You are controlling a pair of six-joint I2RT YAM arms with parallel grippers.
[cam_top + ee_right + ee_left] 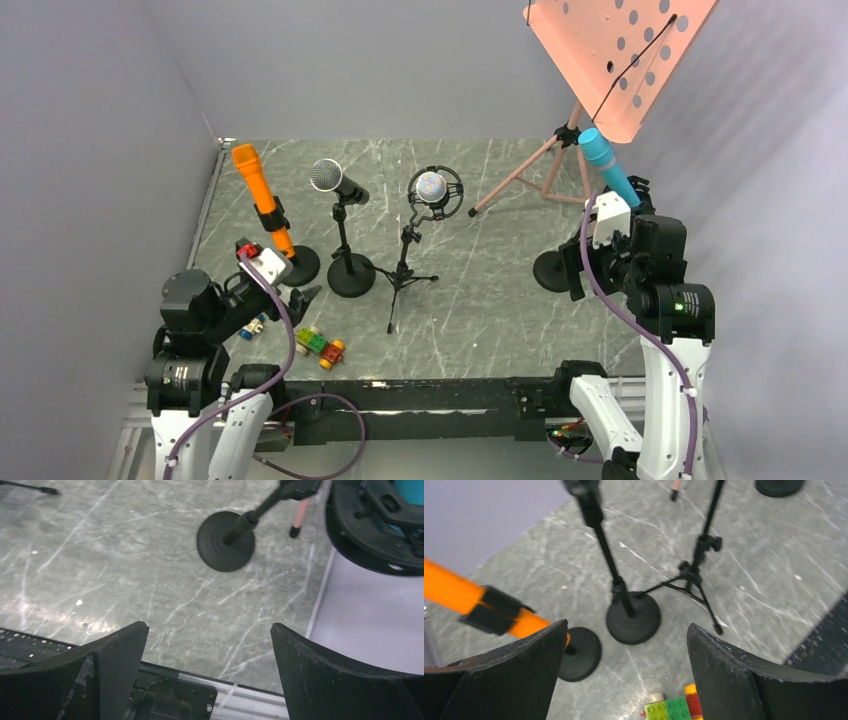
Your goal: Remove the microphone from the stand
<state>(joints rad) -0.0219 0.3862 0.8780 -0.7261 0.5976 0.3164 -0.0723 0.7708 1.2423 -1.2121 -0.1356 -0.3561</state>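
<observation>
Orange microphone (446,587) in stand clip (494,611), left fingers (509,675) spread nearby

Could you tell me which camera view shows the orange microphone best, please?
The top external view: the orange microphone shows whole there, tilted in its clip. The left wrist view catches only a blurred stretch of its body; the right wrist view shows none of it.

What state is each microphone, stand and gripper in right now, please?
orange microphone, mounted, tilted.
silver-headed microphone, mounted, tilted.
round microphone, mounted on the tripod.
blue microphone, tilted; its mount is hidden behind the right arm.
music stand, upright, tray tilted.
left gripper, jaws open, empty.
right gripper, jaws open, empty.
</observation>
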